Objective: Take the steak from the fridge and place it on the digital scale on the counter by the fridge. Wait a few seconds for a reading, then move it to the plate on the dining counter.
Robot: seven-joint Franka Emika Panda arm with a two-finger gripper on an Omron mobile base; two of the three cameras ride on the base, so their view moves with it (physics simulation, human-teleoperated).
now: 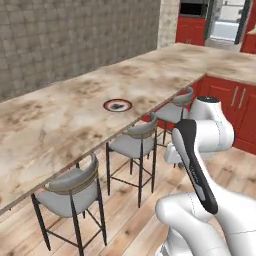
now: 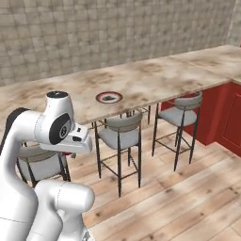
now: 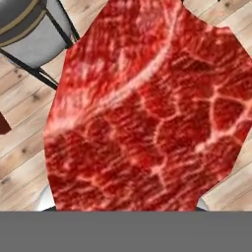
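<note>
The steak (image 3: 147, 113), red with pale marbling, sits right in front of the hand camera and hides the finger tips. My gripper (image 2: 71, 151) hangs high over the wooden floor beside the stools, shut on the steak, of which a small dark red bit shows under the hand. The plate (image 1: 118, 105) (image 2: 109, 97), with a dark reddish rim and pale centre, lies on the dining counter (image 1: 60, 125) (image 2: 155, 77), beyond the stools and below the gripper's height. The fridge (image 1: 226, 22) stands far back at the top right.
Three grey-seated stools (image 1: 70, 192) (image 1: 132, 142) (image 1: 175, 110) line the near edge of the dining counter, between me and the plate. Red cabinets (image 1: 235, 105) (image 2: 230, 117) close off the right side. A tiled wall (image 2: 94, 33) runs behind the counter.
</note>
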